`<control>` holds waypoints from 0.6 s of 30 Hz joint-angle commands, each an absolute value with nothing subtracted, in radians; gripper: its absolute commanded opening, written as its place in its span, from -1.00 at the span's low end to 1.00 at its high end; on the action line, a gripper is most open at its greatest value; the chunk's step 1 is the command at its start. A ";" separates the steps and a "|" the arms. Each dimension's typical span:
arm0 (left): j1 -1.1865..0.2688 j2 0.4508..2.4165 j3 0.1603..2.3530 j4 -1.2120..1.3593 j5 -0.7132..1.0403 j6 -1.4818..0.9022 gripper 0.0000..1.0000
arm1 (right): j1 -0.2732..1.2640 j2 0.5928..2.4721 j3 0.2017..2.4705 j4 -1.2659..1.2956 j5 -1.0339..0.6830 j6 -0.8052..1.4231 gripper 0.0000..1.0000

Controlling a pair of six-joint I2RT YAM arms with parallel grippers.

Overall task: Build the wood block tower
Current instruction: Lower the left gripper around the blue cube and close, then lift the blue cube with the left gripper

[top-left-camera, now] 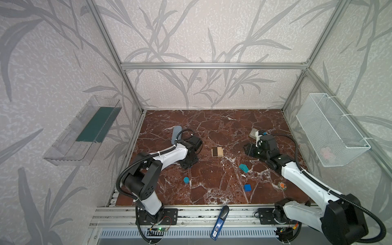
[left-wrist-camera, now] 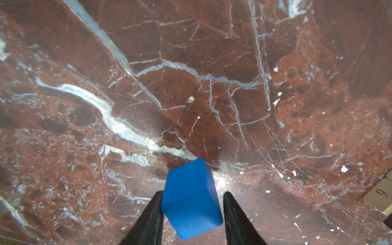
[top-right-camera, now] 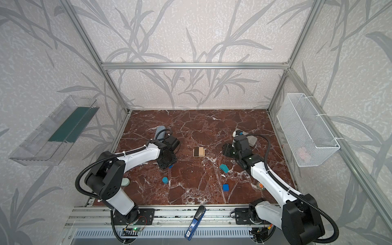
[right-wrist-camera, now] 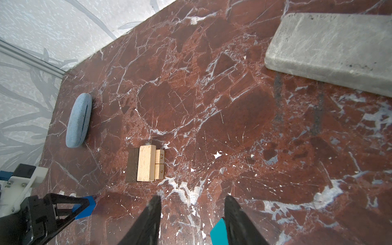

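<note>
My left gripper (left-wrist-camera: 193, 193) is low over the marble, and a blue cube (left-wrist-camera: 191, 197) sits tilted between its fingers. One finger touches the cube and a thin gap shows at the other. The right wrist view shows this cube (right-wrist-camera: 84, 206) in those jaws. The tower (top-left-camera: 217, 152) is a flat base of pale bars and one dark brown bar (right-wrist-camera: 146, 165) at mid-table. My right gripper (right-wrist-camera: 192, 198) hovers open and empty right of it. The teal house-shaped piece (top-left-camera: 244, 167), a second blue cube (top-left-camera: 247, 187) and the blue cylinder (top-left-camera: 186, 180) lie loose in front.
A grey-blue case (top-left-camera: 176, 133) lies behind the left arm. A grey stone brick (right-wrist-camera: 331, 51) sits at the back right. A wire basket (top-left-camera: 331, 129) hangs on the right wall and a clear bin (top-left-camera: 84, 131) on the left. A blue tool (top-left-camera: 219, 222) rests on the front rail.
</note>
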State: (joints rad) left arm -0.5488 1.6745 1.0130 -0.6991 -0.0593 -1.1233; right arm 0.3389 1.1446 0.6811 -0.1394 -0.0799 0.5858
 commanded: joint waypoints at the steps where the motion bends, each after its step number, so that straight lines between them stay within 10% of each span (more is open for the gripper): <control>1: -0.544 1.689 1.023 -0.714 -0.089 -1.120 -0.15 | 0.334 1.149 0.672 -0.129 -0.084 0.580 -0.01; 18: -0.544 1.670 1.024 -0.740 -0.116 -1.067 -0.15 | 0.333 1.167 0.676 -0.120 -0.096 0.584 -0.01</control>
State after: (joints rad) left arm -0.5488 1.6783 1.0130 -0.7048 -0.0807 -1.0744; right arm 0.3382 1.1595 0.6811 -0.1375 -0.0875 0.5861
